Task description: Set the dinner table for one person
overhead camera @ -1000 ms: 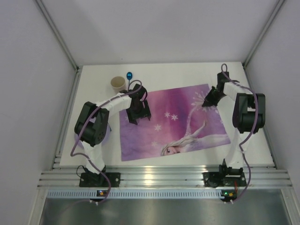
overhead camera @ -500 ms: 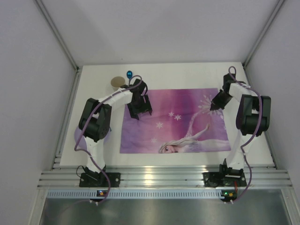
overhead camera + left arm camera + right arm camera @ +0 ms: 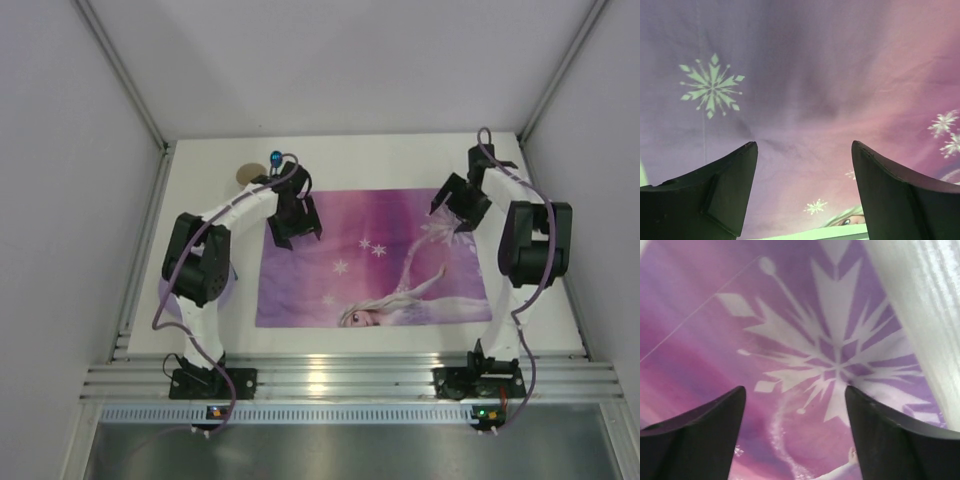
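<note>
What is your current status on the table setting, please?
Left gripper and right gripper open, empty, over placemat. Placemat flat on dinner table. Cup far left, partly behind left arm.

Purple princess placemat (image 3: 370, 270), tan cup (image 3: 245, 175)

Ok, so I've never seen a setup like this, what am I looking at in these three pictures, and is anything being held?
These are two white-and-black robot arms bolted at the near edge of a large plain white tabletop. The wide picture comes from a fixed camera above and behind them. The two close-ups come from cameras on the wrists; the dark wedges at the bottom are the left gripper and the right gripper themselves. On the tabletop lies a flat purple-pink placemat with a cartoon princess and white snowflakes. At the far left are a tan cup, partly hidden by the arm, and a small blue thing I cannot identify. Both grippers are over the placemat's far corners, open, holding nothing.
</note>
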You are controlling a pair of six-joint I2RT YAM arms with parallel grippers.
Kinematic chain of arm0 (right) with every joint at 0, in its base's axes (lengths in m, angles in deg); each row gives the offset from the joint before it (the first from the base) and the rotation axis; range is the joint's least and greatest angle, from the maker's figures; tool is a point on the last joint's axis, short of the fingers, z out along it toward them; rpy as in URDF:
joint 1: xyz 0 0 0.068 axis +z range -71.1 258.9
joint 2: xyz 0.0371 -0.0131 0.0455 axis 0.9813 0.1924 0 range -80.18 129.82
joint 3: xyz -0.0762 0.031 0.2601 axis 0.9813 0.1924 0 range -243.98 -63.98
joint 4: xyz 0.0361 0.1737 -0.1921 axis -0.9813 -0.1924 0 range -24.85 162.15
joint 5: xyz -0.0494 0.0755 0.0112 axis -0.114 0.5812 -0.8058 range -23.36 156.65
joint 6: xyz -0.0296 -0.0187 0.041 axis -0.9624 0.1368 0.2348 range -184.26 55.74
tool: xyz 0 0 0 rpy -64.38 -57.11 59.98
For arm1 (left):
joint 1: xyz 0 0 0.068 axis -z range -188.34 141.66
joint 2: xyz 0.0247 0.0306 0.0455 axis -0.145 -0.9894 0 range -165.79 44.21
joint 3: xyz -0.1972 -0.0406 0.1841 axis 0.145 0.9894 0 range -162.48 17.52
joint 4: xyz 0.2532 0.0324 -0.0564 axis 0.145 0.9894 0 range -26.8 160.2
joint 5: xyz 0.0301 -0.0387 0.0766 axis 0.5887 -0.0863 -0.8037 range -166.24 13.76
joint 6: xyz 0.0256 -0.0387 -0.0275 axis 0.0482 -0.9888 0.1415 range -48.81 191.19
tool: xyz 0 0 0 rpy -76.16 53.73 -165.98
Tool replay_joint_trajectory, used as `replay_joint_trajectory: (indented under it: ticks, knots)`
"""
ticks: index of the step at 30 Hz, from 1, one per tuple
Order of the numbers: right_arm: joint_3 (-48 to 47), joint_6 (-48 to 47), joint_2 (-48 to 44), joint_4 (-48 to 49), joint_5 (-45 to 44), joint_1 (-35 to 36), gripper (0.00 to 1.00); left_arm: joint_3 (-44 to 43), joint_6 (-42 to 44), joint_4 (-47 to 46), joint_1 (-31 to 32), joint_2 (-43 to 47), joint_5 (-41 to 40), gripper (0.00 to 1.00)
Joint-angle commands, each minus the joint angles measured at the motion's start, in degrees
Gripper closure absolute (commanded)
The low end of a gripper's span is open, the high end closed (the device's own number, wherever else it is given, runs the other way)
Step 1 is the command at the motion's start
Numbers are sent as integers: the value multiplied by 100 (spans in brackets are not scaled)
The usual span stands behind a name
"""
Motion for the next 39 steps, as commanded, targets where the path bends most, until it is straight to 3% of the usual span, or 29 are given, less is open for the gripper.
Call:
replay_joint_trajectory:
  ticks: [1,6,11,17,25,34,37,38,39]
  knots:
    - [-619,-250,-669,-351,-96,247,16,-861,125,513,-25,753,-455,18]
    - [-1006,-374,-1100,-670,9,669,14,-1836,363,1077,-183,1132,-1273,16]
    - [-621,-418,-1556,-705,299,907,14,-1953,521,1175,-1226,1203,-1178,17]
    - [-137,-514,-1865,-714,414,1056,14,-1900,873,1096,-1879,1027,-1239,18]
    - [-40,-795,-1962,-906,344,1083,14,-1803,926,499,-2073,606,-1098,19]
    - [119,-787,-1962,-881,449,1092,16,-2304,996,507,-2152,-115,-1230,20]
    - [110,-822,-1918,-898,449,1083,16,-2418,1022,472,-2178,-308,-1204,28]
    - [110,-813,-1900,-889,449,1092,16,-2479,1031,463,-2178,-361,-1221,38]
    - [110,-822,-1891,-889,449,1083,16,-2515,1040,446,-2178,-405,-1221,38]
